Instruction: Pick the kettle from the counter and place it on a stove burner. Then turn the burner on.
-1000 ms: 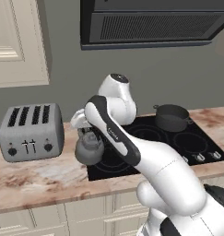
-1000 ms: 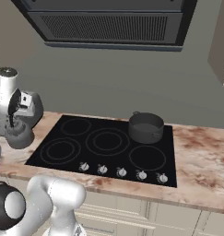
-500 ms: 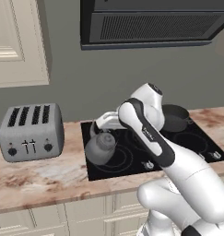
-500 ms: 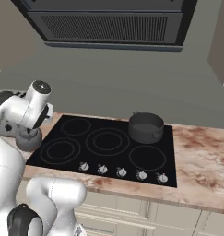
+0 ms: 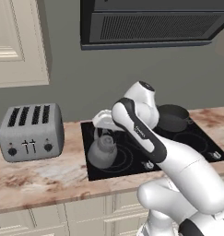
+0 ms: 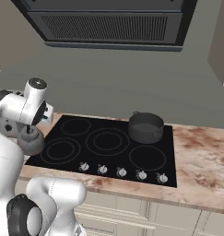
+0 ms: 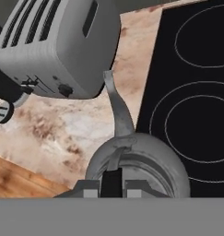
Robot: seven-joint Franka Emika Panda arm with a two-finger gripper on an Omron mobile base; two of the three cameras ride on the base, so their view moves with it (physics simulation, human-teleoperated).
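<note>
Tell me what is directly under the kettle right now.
The kettle, hanging from the shut gripper, is over the left edge of the black cooktop, beside the counter. The glass right beneath it is clear.

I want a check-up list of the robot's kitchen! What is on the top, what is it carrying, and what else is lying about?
Surface: beige-pink marbled counter with a black glass cooktop set into it.
Job's things: grey kettle held up by its loop handle, over the cooktop's left edge; ringed stove burner beside it in the right base view.
Clutter: dark pot on the back right of the cooktop; silver toaster on the counter.
Grippers: gripper, jaws shut on the kettle's handle.
Cables: nothing seen.
Surroundings: row of knobs along the cooktop's front, dark hood above, cream cabinets.
</note>
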